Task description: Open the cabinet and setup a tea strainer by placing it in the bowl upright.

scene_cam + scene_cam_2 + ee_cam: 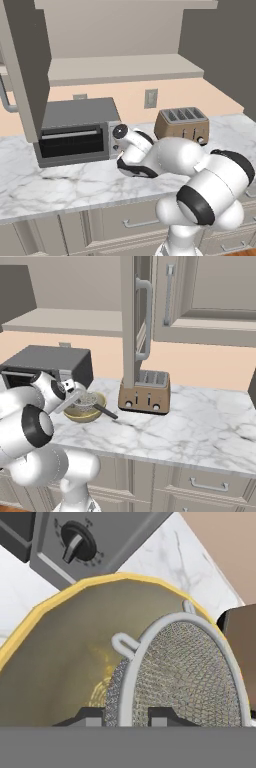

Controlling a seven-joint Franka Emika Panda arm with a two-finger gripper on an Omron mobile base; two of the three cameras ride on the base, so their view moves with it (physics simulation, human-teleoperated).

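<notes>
The cabinet stands open, its door [129, 321] swung out edge-on with the silver bar handle [146, 321] on it, and its pale shelf [120, 67] is bare. The yellowish-olive bowl [82, 417] sits on the marble counter in front of the toaster oven. Inside the bowl [55, 662] is the tea strainer [185, 672], a grey mesh cup with a pale rim. Its thin dark handle [107, 414] reaches out over the bowl's right rim. My gripper [126, 718] is low over the bowl, its two fingertips apart around the tea strainer's rim. The same gripper [80, 398] shows at the bowl's left side.
A grey toaster oven [75, 132] stands at the back left of the counter, just behind the bowl. A brown slotted toaster [145, 391] stands to the bowl's right. The other open door [25, 65] hangs over the counter's left end. Drawer fronts [207, 483] run below the counter edge.
</notes>
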